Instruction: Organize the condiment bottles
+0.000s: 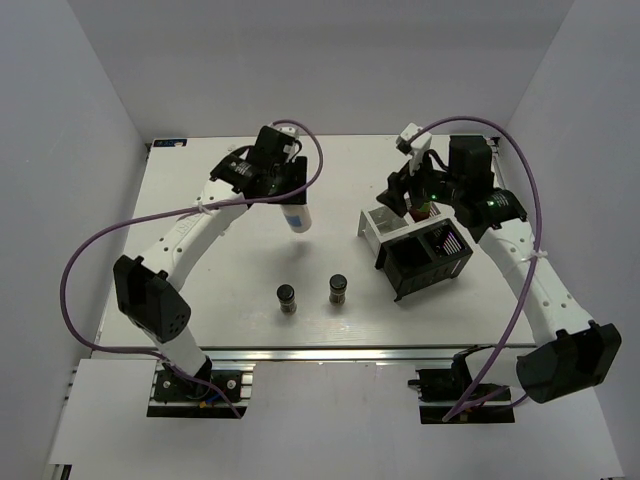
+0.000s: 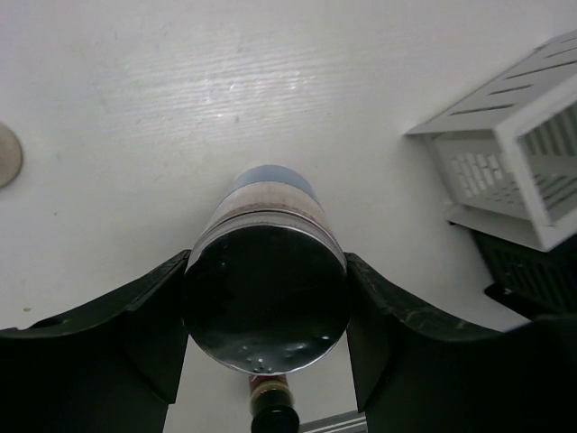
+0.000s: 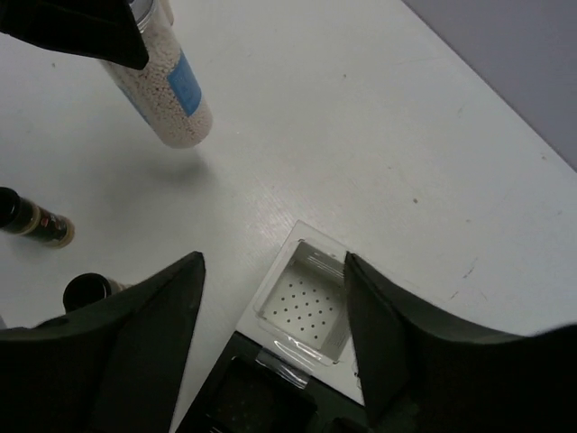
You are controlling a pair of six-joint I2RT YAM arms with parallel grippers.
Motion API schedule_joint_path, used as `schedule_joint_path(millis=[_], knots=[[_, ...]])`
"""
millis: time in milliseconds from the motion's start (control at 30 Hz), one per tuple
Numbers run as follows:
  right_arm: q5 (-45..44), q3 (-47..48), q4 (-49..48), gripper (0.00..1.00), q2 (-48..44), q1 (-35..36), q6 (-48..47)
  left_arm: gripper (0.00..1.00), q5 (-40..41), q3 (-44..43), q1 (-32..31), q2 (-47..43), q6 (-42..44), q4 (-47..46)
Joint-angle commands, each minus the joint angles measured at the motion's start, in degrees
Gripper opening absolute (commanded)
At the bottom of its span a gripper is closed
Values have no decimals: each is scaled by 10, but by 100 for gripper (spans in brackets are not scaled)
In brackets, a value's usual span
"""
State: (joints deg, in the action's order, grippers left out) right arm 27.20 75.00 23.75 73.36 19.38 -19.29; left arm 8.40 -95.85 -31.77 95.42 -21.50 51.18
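Note:
My left gripper point(image 1: 290, 193) is shut on the lid end of the white shaker point(image 1: 296, 216) and holds it tilted above the table. In the left wrist view the fingers point(image 2: 135, 334) clamp its silver lid point(image 2: 266, 302). Two short dark spice jars point(image 1: 288, 298) point(image 1: 338, 289) stand on the table in front of it. My right gripper point(image 1: 402, 195) is open and empty over the rack's white compartment point(image 3: 302, 302). The right wrist view also shows the shaker point(image 3: 167, 99) and both jars point(image 3: 36, 219) point(image 3: 86, 290). The cream bottle and the sauce bottle are not plainly visible.
The black-and-silver rack point(image 1: 425, 262) stands right of centre, its white end point(image 1: 378, 228) towards the shaker; it also shows in the left wrist view point(image 2: 523, 171). A small round pale thing point(image 2: 5, 153) lies at that view's left edge. Purple cables loop over both arms.

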Motion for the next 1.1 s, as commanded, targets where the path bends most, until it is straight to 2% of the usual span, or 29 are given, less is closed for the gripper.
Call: schedule_joint_path(millis=[0, 33, 100, 133, 367, 867, 1067], knots=[[2, 23, -34, 64, -27, -13, 41, 0, -35, -90, -19, 10, 7, 22], [5, 25, -33, 47, -29, -16, 43, 0, -37, -110, -30, 19, 8, 29], [5, 27, -36, 22, -37, -18, 48, 0, -44, -165, -41, 43, 12, 37], [1, 26, -37, 0, -38, -20, 50, 0, -48, -181, -49, 50, 13, 37], [-53, 29, -48, 0, -56, -36, 67, 0, -64, -290, -77, 108, 6, 24], [-59, -32, -83, 0, -99, -58, 75, 0, -153, -290, -118, 140, -33, -108], [-66, -43, -85, 0, -109, -67, 75, 0, -173, -290, -128, 166, -40, -129]])
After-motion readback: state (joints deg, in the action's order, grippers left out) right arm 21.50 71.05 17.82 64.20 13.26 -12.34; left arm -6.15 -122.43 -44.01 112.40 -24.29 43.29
